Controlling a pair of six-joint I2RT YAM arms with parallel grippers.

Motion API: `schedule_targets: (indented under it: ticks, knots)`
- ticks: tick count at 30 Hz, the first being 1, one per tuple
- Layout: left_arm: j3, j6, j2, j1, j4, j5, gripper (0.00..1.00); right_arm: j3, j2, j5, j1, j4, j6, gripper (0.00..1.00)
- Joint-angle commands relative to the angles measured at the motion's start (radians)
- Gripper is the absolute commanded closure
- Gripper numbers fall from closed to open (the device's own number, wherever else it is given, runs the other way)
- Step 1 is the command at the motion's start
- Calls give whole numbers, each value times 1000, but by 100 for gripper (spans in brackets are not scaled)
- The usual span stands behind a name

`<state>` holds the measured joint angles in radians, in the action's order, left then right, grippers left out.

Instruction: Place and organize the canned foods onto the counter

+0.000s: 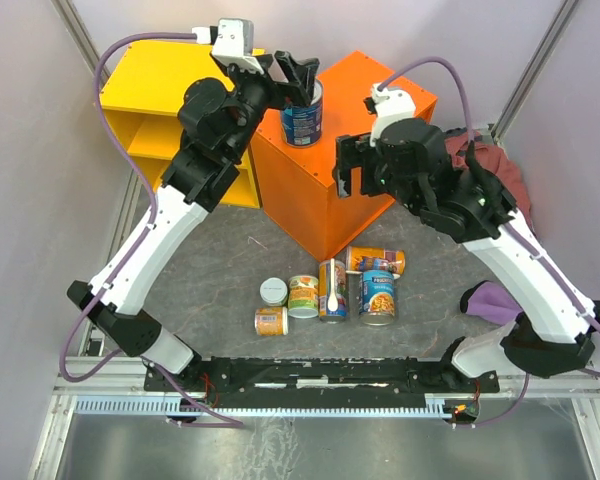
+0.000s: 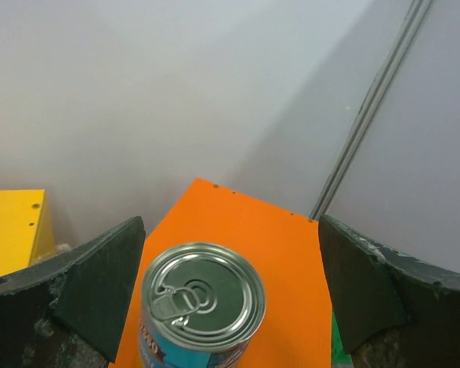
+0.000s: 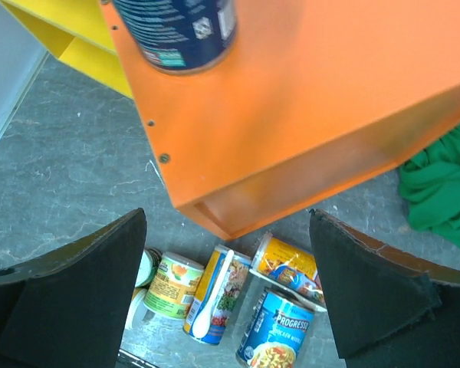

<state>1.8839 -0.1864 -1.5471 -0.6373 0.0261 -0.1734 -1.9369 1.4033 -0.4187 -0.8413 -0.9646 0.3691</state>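
One blue-labelled can [image 1: 302, 120] stands upright on the orange counter [image 1: 370, 95], near its left corner. My left gripper [image 1: 302, 78] hangs just above it, open; in the left wrist view its fingers [image 2: 100, 284] stand wide on either side of the can [image 2: 203, 303] without touching it. My right gripper [image 1: 352, 168] is open and empty over the counter's front right side. Several cans lie on the grey floor in front: a Progresso can [image 1: 377, 296], a lying orange-yellow one [image 1: 376, 261], a tall one [image 1: 332, 290], a green-yellow one [image 1: 303, 296], a short orange one [image 1: 271, 321].
A yellow open shelf unit [image 1: 160, 100] stands left of the counter. A white spoon [image 3: 212, 299] lies on the tall can. A small white tin [image 1: 273, 291] sits beside the cans. Red cloth [image 1: 492, 165], green cloth [image 3: 441, 192] and purple cloth [image 1: 495, 300] lie at the right.
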Motion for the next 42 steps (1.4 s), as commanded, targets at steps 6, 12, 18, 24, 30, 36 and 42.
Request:
schedule_targets:
  ticks: [6,12,18,24,30,36,42]
  knots:
    - [-188,-65,239,-4,-112,-242,1,-154,120,-10,-30,90,-108,2]
    - [-275,-74,330,-4,-76,-305,1,-266,226,-32,-29,114,-134,1]
    - [-388,-86,421,-5,-55,-346,1,-417,344,-47,-27,100,-154,1]
    - [-462,-98,489,-4,-42,-341,1,-534,444,-10,-3,93,-154,1]
    - [-492,-113,530,-4,-25,-315,1,-576,497,5,28,111,-138,1]
    - [-519,-127,563,-4,-14,-278,1,-544,517,25,49,171,-161,1]
    - [-544,-119,591,-4,-22,-259,1,-563,551,60,65,237,-184,1]
